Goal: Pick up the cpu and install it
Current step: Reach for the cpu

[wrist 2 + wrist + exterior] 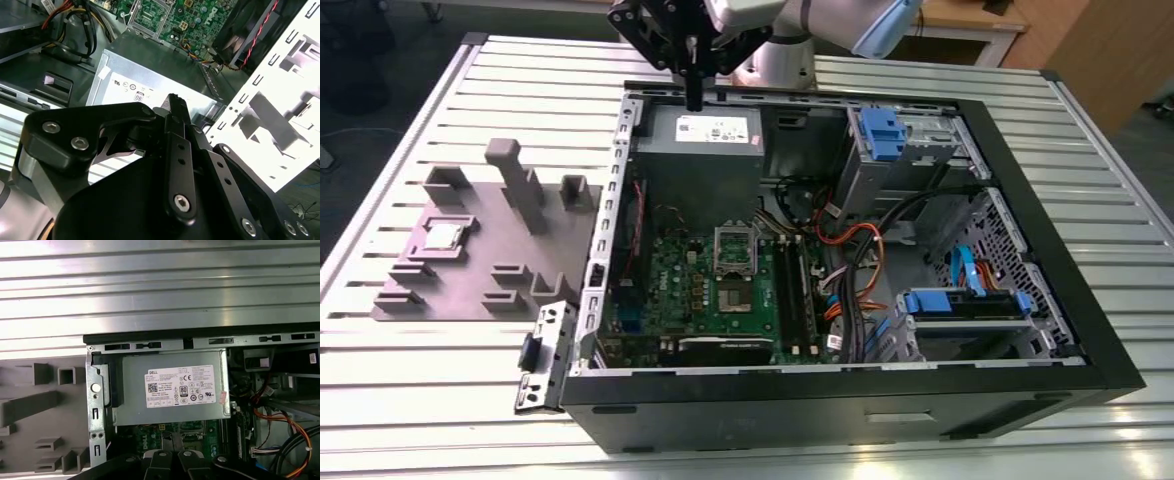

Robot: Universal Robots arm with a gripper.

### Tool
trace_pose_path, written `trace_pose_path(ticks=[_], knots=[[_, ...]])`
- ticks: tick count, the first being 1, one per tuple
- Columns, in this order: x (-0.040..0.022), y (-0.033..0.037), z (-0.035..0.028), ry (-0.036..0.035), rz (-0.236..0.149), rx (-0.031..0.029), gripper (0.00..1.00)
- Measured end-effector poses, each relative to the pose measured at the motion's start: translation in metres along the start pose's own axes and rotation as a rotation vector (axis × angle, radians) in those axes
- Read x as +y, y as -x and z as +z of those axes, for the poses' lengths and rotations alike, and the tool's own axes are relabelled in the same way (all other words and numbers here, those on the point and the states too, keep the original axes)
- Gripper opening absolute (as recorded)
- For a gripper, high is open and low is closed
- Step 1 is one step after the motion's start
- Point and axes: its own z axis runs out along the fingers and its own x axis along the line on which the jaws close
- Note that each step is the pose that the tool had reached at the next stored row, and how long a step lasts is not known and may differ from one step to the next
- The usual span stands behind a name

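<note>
— What is the surface here?
— A ribbed metal table (pixel 427 390). On it lies an open black computer case (pixel 854 405), with the green motherboard (pixel 700 290) inside.
— Where is the cpu?
— The cpu (pixel 444 236) rests on the grey fixture (pixel 454 295), outside the case, at the exterior view's left.
— Is there any writing?
— A white printed label (pixel 716 128) on the grey power supply (pixel 700 160). Above it hangs the gripper (pixel 695 103), fingers pressed together and empty.

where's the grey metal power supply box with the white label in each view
Exterior view: the grey metal power supply box sits at the black computer case's far end.
Second wrist view: it borders the green motherboard.
First wrist view: it lies between case rim and motherboard.
Shared landmark: that motherboard.
</note>
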Motion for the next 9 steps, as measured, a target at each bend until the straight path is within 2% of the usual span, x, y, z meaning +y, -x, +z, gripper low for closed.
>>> trace_pose_path(ticks=[9], knots=[[-0.0001, -0.0008, 0.001, -0.0003, 0.0, 0.0038, 0.11]])
